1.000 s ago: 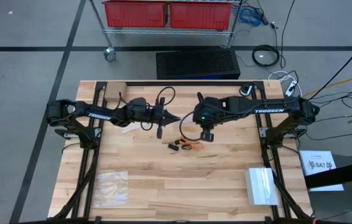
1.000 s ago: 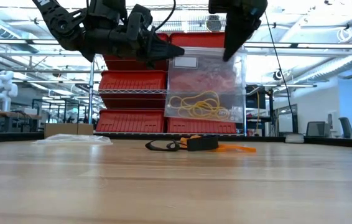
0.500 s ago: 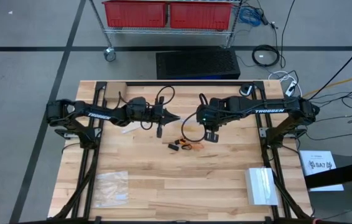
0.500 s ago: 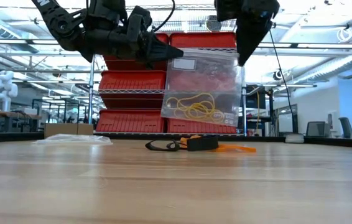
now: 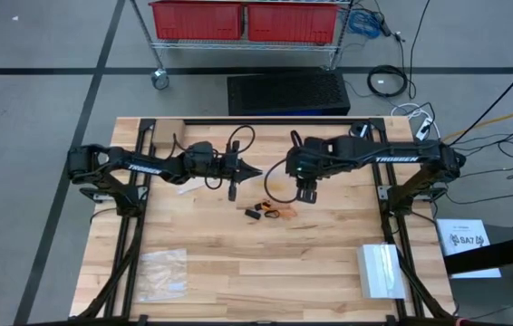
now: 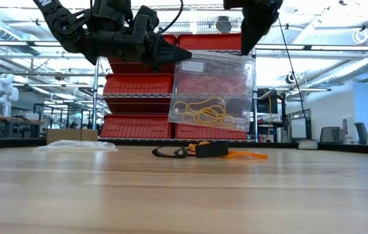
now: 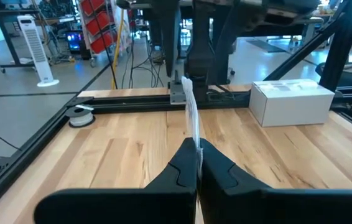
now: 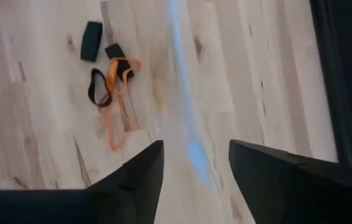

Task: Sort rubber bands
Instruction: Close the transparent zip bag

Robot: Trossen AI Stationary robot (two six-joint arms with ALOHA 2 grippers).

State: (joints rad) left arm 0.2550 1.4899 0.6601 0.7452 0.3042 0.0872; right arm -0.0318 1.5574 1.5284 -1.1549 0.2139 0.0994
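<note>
A clear plastic bag (image 6: 213,91) hangs above the table's middle with yellow rubber bands (image 6: 203,112) gathered in its bottom. My left gripper (image 6: 185,55) is shut on the bag's upper corner on the table's left side. My right gripper (image 8: 191,155) points steeply down over the bag's other upper corner. It is open, with the bag's top edge (image 8: 185,118) running between its fingers, apart from them. Orange and black rubber bands (image 5: 270,213) lie on the wood below the bag. My left gripper pinches the bag's upper corner (image 7: 193,127) between its two fingers, reaching level from the table's left. The bag stretches edge-on ahead of the fingers and hangs below them, clear of the table.
A second clear bag (image 5: 163,272) lies flat near the table's front left. A white box (image 5: 382,270) stands at the front right. Red bins on a wire shelf (image 6: 145,84) stand beyond the far edge.
My right gripper has opened, let go of the bag's upper corner on the table's right side, and risen slightly. The bag stays hanging from my left gripper.
</note>
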